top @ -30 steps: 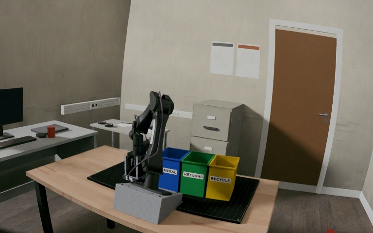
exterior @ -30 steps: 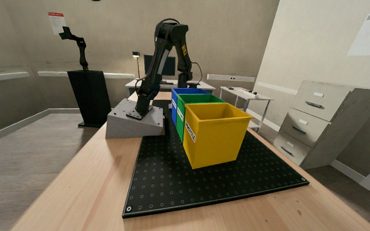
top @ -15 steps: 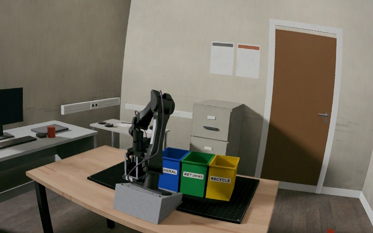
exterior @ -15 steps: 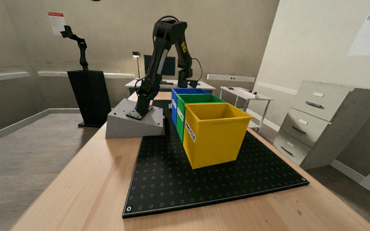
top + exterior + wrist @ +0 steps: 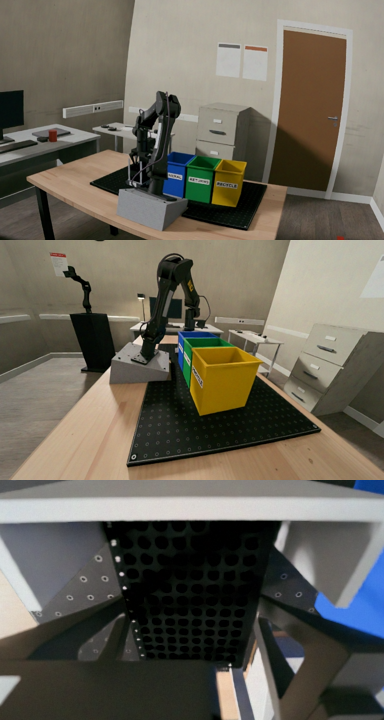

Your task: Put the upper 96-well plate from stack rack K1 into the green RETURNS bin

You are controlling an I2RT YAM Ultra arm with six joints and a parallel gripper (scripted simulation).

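Note:
My gripper point(image 5: 140, 155) hangs over the stack rack K1 point(image 5: 135, 176) at the left end of the black baseplate, just left of the blue bin. It is shut on the upper 96-well plate, which shows in the wrist view as a dark plate with many wells between the fingers. Below it, the lower plate point(image 5: 187, 595), hidden from view, lies in the rack. The green RETURNS bin point(image 5: 201, 179) stands upright between the blue GENERAL bin point(image 5: 176, 174) and the yellow RECYCLE bin point(image 5: 228, 182). In the exterior view the gripper point(image 5: 190, 324) is behind the blue bin point(image 5: 193, 334).
The arm's grey base block point(image 5: 151, 205) sits at the table's front edge, next to the rack. The three bins stand close together in a row on the baseplate point(image 5: 215, 421). A grey filing cabinet point(image 5: 222, 131) and desks stand behind the table.

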